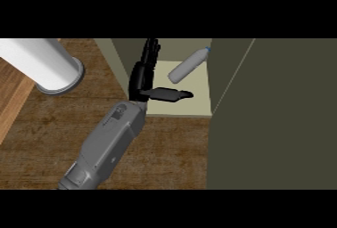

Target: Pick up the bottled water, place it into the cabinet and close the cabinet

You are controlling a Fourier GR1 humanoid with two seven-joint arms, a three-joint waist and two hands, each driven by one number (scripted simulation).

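While the bottled water (187, 67) lies tilted in the cabinet (197, 106), the left hand (141, 82) holds its fingers (150, 52) straight and close together, just beside it.

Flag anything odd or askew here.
The bottle lies on its side, slanted, on the floor of the cabinet rather than upright, cap toward the back. The left hand is open beside it, not touching. The door stands open.

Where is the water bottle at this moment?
In the head view, the water bottle lies at a slant on the pale cabinet shelf, upper centre, just right of the open hand, not touching it.
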